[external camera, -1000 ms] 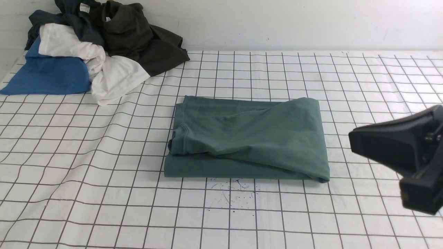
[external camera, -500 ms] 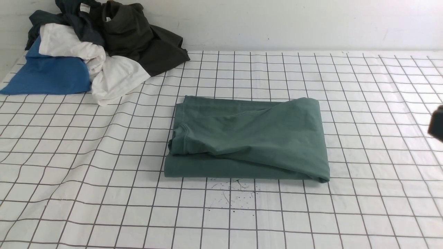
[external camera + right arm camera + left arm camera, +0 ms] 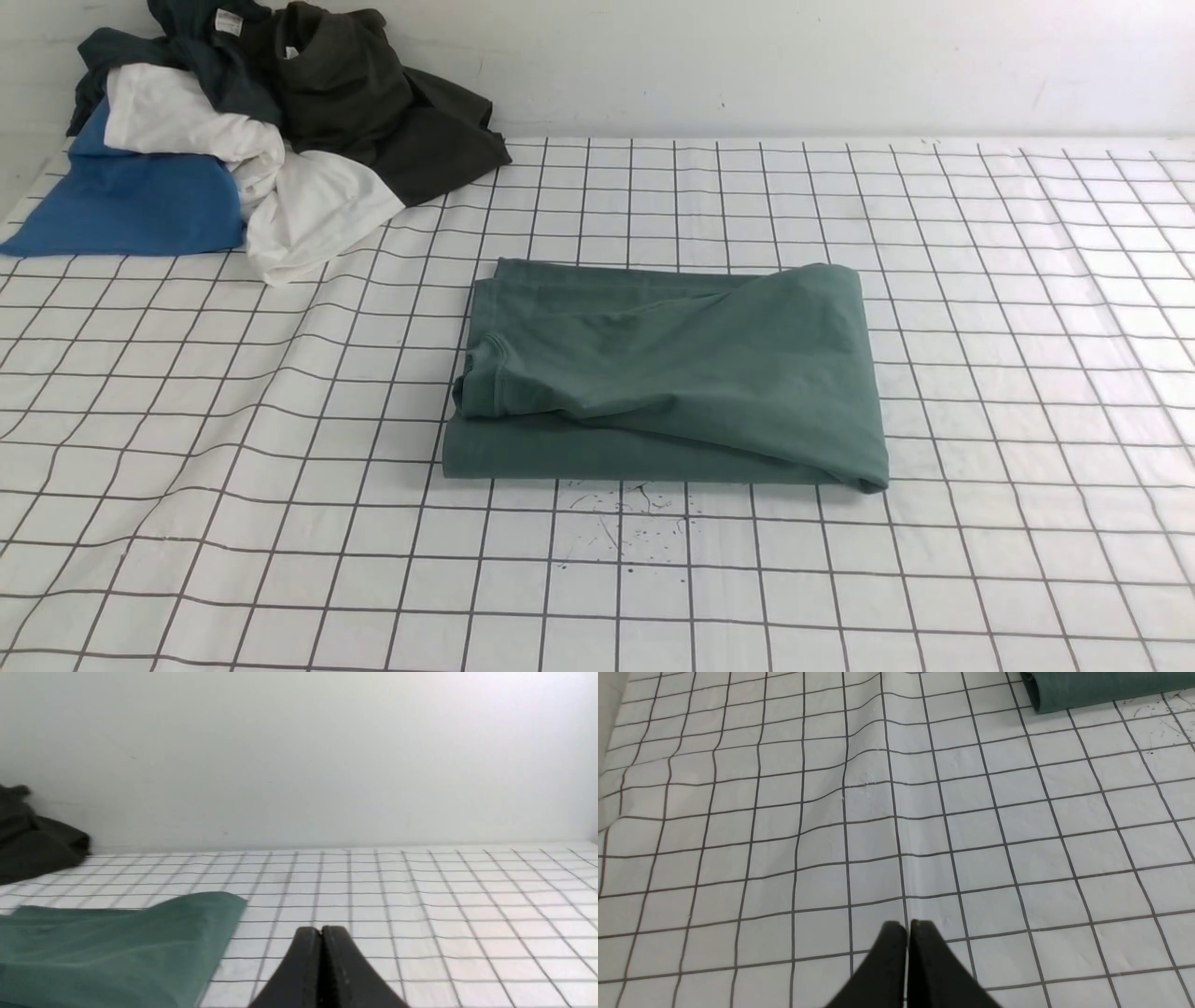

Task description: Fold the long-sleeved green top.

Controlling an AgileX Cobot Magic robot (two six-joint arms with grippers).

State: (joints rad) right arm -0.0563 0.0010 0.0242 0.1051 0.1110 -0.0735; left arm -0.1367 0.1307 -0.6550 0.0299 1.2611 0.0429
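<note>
The green long-sleeved top (image 3: 667, 378) lies folded into a rough rectangle in the middle of the checked cloth, with a rumpled upper layer. Neither arm shows in the front view. In the left wrist view my left gripper (image 3: 908, 926) is shut and empty over bare cloth, and one corner of the top (image 3: 1101, 688) shows well away from it. In the right wrist view my right gripper (image 3: 322, 931) is shut and empty, held off to one side of the top's edge (image 3: 117, 947) without touching it.
A heap of other clothes sits at the table's back left: a blue one (image 3: 126, 201), a white one (image 3: 280, 201), a very dark olive one (image 3: 373, 103) and a dark teal one with a white tag (image 3: 210, 37). The white checked cloth (image 3: 980, 280) is wrinkled at the left. A wall stands behind.
My right gripper, seen at the front view's right edge a second ago, has drawn back out of that view. The top has not moved.
</note>
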